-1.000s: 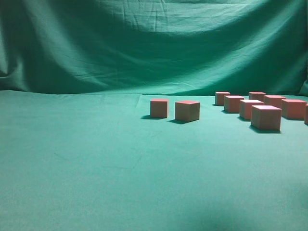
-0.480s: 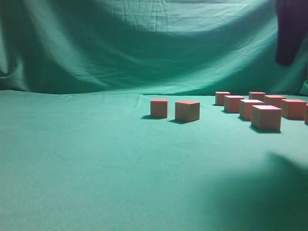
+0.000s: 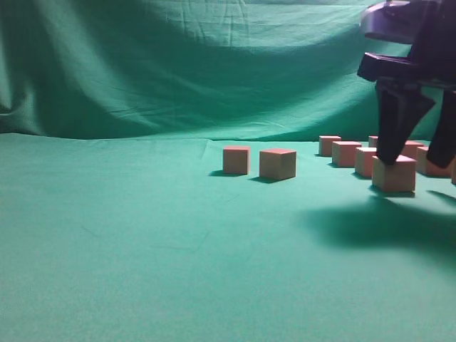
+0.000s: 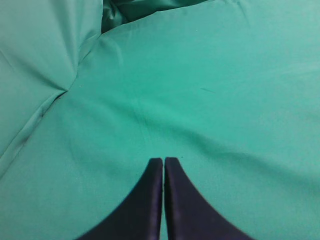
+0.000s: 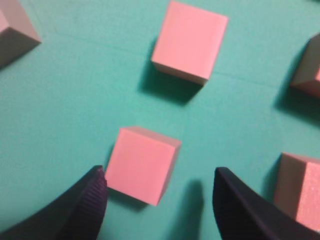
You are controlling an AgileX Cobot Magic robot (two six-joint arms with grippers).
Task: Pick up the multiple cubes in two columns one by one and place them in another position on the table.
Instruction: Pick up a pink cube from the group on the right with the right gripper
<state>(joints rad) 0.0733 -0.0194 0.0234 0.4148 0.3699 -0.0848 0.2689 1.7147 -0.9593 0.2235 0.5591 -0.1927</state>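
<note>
Right wrist view: sharp-edged pink cube [image 5: 141, 165] between spread fingers [image 5: 85, 200].

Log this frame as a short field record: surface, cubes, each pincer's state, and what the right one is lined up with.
surface: table under teal-green cloth
moved cubes: two cubes standing apart near the centre
remaining cubes: two columns at right, partly hidden by the arm
left pincer: shut, over bare cloth, holding nothing
right pincer: open, holding nothing
right pincer target: nearest cube of the columns, between the fingers, off-centre toward the left finger
</note>
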